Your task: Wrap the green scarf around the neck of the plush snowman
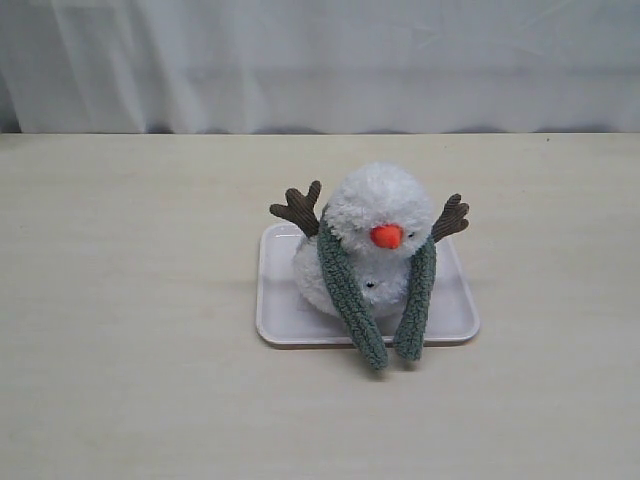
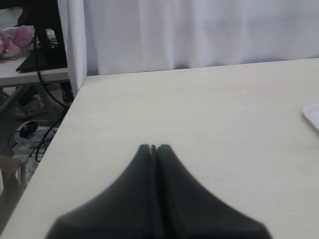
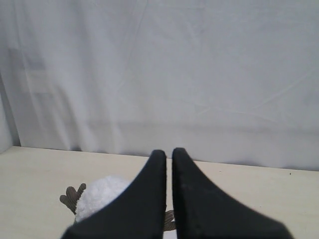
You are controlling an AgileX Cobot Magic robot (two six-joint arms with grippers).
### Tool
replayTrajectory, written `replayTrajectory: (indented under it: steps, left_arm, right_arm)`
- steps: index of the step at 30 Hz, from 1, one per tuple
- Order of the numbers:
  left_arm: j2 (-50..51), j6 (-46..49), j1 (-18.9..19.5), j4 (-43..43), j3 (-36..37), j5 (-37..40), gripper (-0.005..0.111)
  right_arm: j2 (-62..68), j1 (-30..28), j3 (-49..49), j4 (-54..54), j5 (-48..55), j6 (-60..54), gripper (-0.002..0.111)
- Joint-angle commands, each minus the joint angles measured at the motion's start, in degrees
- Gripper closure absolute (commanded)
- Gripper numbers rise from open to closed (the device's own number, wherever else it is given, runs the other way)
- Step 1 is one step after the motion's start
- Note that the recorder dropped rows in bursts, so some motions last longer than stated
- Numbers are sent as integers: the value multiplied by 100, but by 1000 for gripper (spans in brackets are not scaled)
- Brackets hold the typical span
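The small fluffy white plush snowman sits on a shallow white rectangular tray near the middle of the pale wood-grain table, facing the exterior camera with its orange-red cone nose forward and its brown corduroy twig arms raised to either side. The long, fuzzy sage-green knitted scarf is draped around its neck. Both strands hang down the front of the body, one on each side of the nose, and their rounded ends come close together over the tray's front edge. Neither arm shows in the exterior view. In the left wrist view the black left hand hovers over bare table with its two fingers pressed together and nothing between them; only a corner of the tray shows at the picture's edge. In the right wrist view the black right hand also has its fingers drawn together, with just a thin slit between them and nothing gripped. It is above and apart from the snowman's white head, with a white curtain behind.
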Motion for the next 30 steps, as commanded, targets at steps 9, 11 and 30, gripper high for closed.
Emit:
replayTrajectory:
  steps: [9,11,30]
  left_arm:
    - [-15,7,8,-25,19,-47,107]
    - [-15,7,8,-14,19,-47,107]
    - [-15,7,8,-14,19,-47,107]
  right_arm:
    - [-594,-19,57,29,-61,4,104]
    - [-841,-19,124,29,-58,4,104]
    - [-2101,-19,1622,-555,-36,4,104]
